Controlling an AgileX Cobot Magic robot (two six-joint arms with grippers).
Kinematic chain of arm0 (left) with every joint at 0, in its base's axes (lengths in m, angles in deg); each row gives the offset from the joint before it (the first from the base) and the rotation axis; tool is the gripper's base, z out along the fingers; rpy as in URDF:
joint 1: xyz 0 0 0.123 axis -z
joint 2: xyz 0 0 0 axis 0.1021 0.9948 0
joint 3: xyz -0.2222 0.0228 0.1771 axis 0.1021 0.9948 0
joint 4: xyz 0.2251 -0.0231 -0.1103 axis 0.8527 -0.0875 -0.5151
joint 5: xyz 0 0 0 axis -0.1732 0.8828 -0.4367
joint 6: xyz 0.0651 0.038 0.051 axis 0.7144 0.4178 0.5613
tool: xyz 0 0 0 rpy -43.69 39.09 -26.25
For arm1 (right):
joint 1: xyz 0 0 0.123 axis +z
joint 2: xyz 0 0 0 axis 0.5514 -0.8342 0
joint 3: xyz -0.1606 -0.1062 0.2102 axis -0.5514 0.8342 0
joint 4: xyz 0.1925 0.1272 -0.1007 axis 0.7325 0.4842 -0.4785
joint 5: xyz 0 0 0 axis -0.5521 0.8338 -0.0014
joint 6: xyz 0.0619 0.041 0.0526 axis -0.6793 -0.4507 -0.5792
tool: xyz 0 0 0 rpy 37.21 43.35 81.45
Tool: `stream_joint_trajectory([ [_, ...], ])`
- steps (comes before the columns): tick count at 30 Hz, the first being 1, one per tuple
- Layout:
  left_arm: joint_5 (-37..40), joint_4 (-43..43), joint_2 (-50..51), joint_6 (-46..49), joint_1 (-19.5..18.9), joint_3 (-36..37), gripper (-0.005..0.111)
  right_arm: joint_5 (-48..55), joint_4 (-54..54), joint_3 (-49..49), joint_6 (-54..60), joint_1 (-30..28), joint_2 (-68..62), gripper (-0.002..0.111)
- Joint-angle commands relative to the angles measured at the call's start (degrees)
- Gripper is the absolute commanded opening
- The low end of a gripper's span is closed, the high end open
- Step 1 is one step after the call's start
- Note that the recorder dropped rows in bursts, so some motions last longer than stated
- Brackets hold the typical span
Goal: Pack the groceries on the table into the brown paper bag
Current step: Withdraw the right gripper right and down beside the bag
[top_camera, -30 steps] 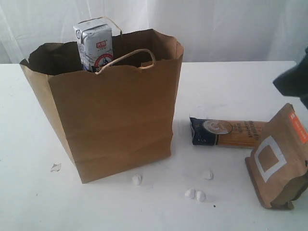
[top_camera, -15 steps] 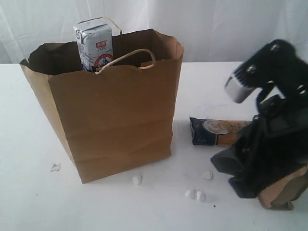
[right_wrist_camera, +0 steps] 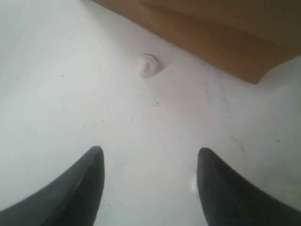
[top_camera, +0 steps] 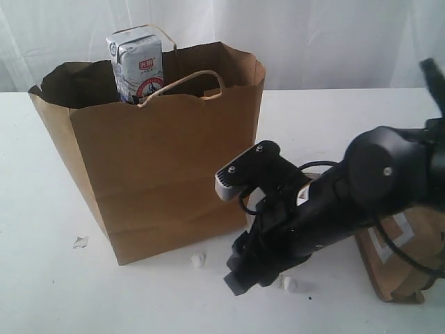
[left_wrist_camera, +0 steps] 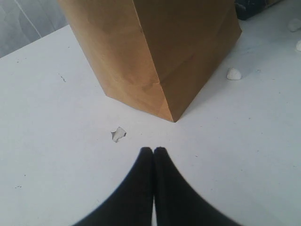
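- Right claw (right_wrist_camera: 149,186): released and empty, fingers spread over bare worktop (top_camera: 42,285). A second ago only the arm's tip showed at the right edge. It has since swung in low across the middle and now sits near the front right corner of the bag.
- White crumbs (top_camera: 198,259): scattered in front of the bag, unmoved. One (right_wrist_camera: 149,65) lies just ahead of the right claw. They are not groceries.
- Brown pouch with orange label (top_camera: 407,243): on the worktop at the right, partly behind the arm, base where it was before.
- Left claw (left_wrist_camera: 154,151): clenched on nothing, above the worktop near a corner of the bag, beside a torn white scrap (left_wrist_camera: 118,134).
- Dark-blue spaghetti packet (left_wrist_camera: 256,5): only a dark corner shows, beyond the bag. In the exterior view the arm now hides it.
- Brown paper bag (top_camera: 167,174): upright, unmoved.
- Small white-blue carton (top_camera: 137,66): stands inside the bag, top above the rim, as before.
- Judgement: the reach has gone past both loose groceries. Nothing is gripped, so pouch and packet are not yet packed.
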Motion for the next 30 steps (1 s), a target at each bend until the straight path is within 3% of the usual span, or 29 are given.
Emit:
stream_joint_trajectory([
  [1,0.04,-0.16,-0.23,-0.10,0.03,0.23,0.000,-1.92,2.37,-3.57,0.87,1.11,-5.77,0.054],
  [30,0.04,-0.16,-0.23,-0.10,0.03,0.23,0.000,-7.13,5.83,-13.91,0.87,4.52,-23.15,0.054],
])
